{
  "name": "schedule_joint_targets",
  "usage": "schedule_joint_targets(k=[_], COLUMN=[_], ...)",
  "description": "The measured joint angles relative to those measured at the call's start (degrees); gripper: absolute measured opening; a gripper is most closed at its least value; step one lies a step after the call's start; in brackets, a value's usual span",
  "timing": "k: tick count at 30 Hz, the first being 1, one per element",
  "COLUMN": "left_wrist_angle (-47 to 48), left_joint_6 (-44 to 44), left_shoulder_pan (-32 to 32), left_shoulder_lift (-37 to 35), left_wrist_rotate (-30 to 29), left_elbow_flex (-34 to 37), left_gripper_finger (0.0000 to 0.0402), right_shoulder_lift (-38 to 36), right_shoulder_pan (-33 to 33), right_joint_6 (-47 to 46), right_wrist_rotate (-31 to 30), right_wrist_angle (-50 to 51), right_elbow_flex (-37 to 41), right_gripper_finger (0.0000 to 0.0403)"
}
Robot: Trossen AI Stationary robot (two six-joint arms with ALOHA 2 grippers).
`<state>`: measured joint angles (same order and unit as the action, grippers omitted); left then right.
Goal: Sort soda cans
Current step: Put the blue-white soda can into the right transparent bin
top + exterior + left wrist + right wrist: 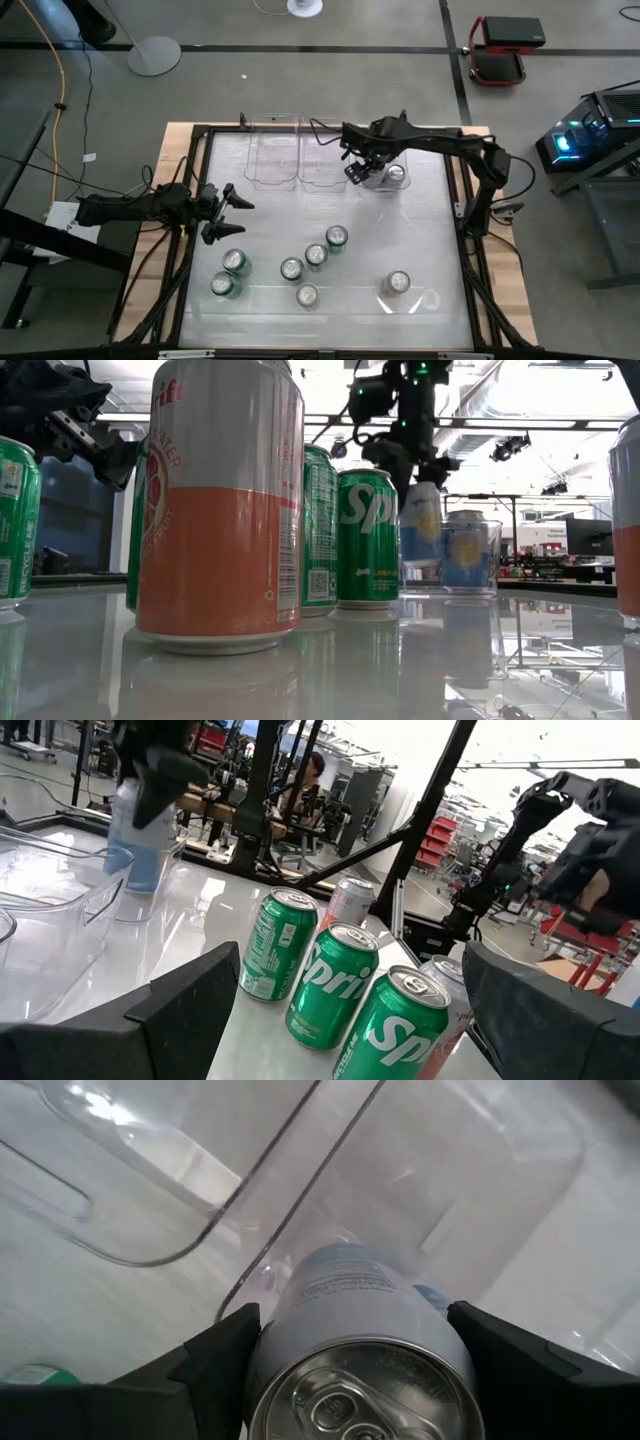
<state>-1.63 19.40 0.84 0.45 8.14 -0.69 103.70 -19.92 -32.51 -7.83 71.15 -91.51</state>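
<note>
My right gripper [362, 170] hangs over the clear bins [322, 160] at the table's far side, shut on a pale blue-and-white soda can [350, 1310]. In the low view this can [424, 512] hangs under the gripper. Another pale can [397, 175] stands just to its right, inside a clear bin [470, 555]. Several cans stand upright on the near half of the table: green ones [234, 262] [336, 237] and an orange-and-silver one [220, 510]. My left gripper [230, 212] waits open and level at the left edge, touching nothing. My right gripper pinches the pale can between its two fingers, one on each side of the upper wall [285, 1335] just below the top rim. The fingers come from above, pointing down. The can hangs upright, top up, lifted clear of the table.
Two more clear bins [270, 155] stand side by side at the far left of centre. A lone silver-topped can [398, 284] stands at the near right. Bare tabletop lies between the bins and the near group of cans.
</note>
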Motion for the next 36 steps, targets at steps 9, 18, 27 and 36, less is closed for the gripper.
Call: schedule_joint_targets(k=[9, 18, 27, 36], left_wrist_angle=[0.02, 0.07, 0.07, 0.11], left_joint_6=[-0.04, -0.04, -0.04, -0.03], left_shoulder_pan=[0.00, 0.00, -0.02, -0.02], left_shoulder_lift=[0.00, 0.02, 0.02, 0.02], left_wrist_rotate=[-0.39, -0.50, -0.52, -1.92], left_elbow_flex=[0.00, 0.00, 0.00, 0.00], left_gripper_finger=[0.0360, 0.0360, 0.0360, 0.0360], right_shoulder_lift=[0.00, -0.09, -1.36, -5.22], right_shoulder_pan=[-0.04, -0.02, 0.00, -0.96], right_joint_6=[0.97, 1.09, 2.58, 2.86], right_wrist_rotate=[1.49, 1.90, 2.07, 5.48], right_wrist_angle=[-3.77, -4.72, -4.69, -3.26], right_elbow_flex=[5.43, 5.37, 5.37, 5.34], right_gripper_finger=[0.0283, 0.0353, 0.0358, 0.0359])
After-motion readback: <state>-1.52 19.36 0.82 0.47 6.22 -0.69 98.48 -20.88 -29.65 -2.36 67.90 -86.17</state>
